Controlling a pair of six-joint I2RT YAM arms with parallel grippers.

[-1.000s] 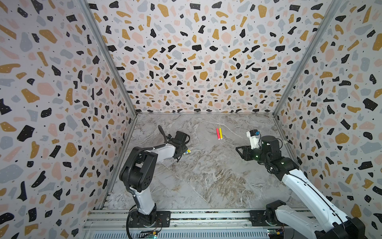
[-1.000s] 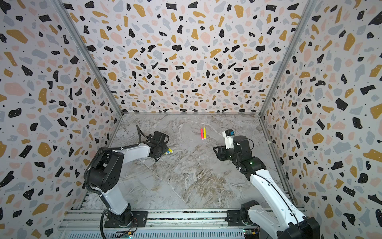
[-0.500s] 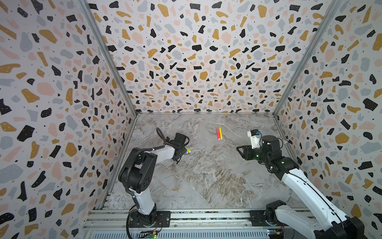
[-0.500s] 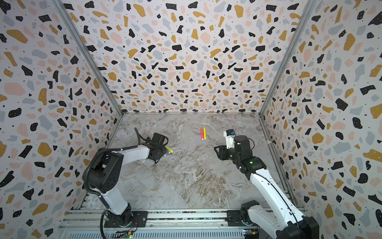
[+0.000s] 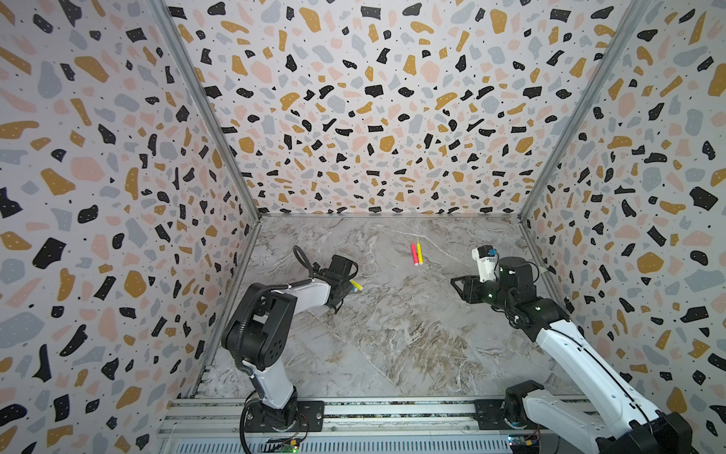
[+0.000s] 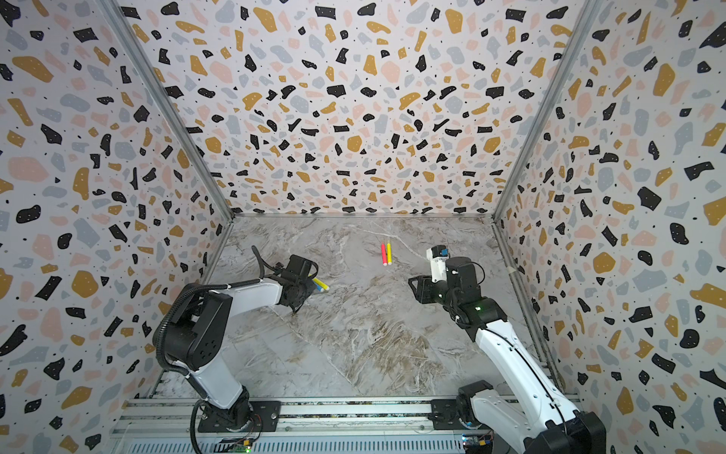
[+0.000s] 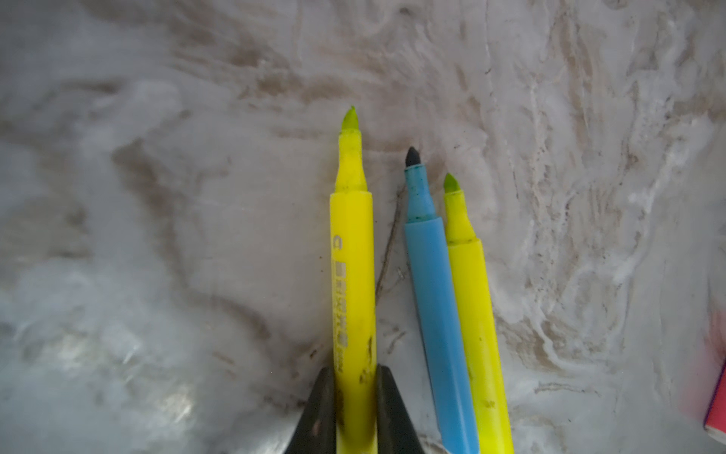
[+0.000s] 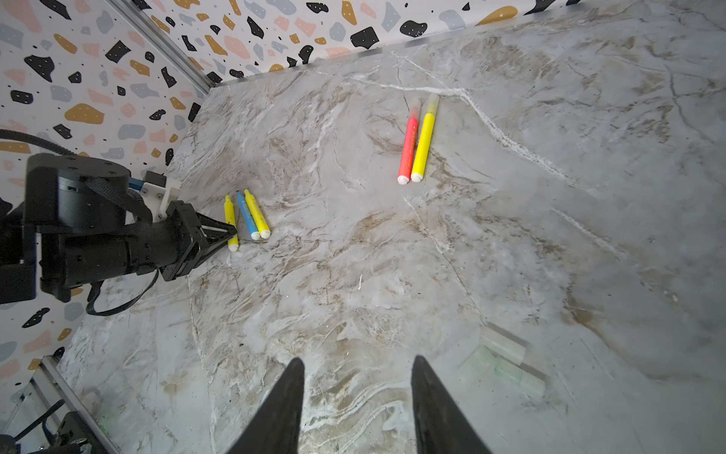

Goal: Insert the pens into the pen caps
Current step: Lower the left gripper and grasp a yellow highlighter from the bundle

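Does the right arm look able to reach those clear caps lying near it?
Probably yes. The jaws of the right arm stand open and empty, and the clear caps lie on the table just beside them, with nothing in between.

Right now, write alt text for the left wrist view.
The left claw is shut on an uncapped yellow marker pen. Beside it, an uncapped blue pen and a second yellow pen lie touching on the marble tabletop.

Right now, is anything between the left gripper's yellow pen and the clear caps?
Only the blue pen and second yellow pen, lying close beside the held yellow pen on that side; beyond them, bare table to the clear caps.
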